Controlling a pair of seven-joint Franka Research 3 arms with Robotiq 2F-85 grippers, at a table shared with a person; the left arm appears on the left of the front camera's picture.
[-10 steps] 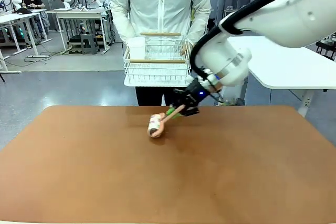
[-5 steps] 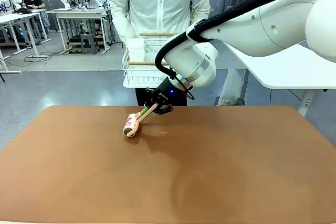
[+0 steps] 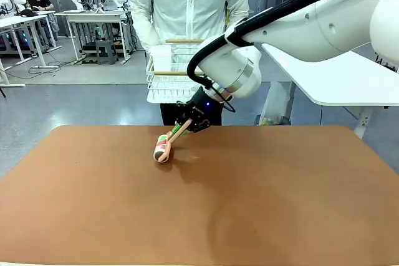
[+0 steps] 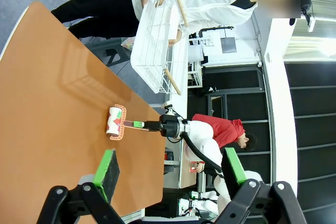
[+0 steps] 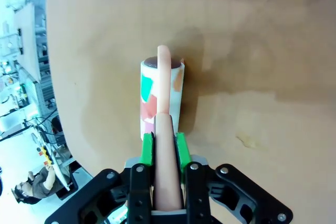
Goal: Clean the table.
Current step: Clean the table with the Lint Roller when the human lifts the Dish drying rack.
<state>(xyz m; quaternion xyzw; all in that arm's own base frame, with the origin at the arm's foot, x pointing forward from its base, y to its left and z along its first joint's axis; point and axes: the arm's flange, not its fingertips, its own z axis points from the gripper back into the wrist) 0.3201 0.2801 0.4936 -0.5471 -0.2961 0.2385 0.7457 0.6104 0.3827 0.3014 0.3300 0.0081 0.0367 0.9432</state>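
A lint roller (image 3: 163,149) with a pink handle and a patterned pink, green and white roll rests its roll on the reddish-brown table (image 3: 249,204) near the far edge, left of centre. My right gripper (image 3: 181,128) is shut on the handle, reaching in from the right. In the right wrist view the green pads (image 5: 148,148) clamp the handle, and the roller (image 5: 160,95) lies on the tabletop (image 5: 262,51) ahead. My left gripper (image 4: 170,169) stands open with nothing between its fingers, above the table (image 4: 52,103), and sees the roller (image 4: 115,123) farther off.
A person in a white jacket stands at the far side holding a white wire dish rack (image 3: 181,73) off the table. A white-topped table (image 3: 336,79) stands behind on the right. The dish rack (image 4: 155,51) also shows in the left wrist view.
My right gripper swept the roller leftward along the far part of the table, then brought it back a little to the right. The grip on the handle has stayed the same.
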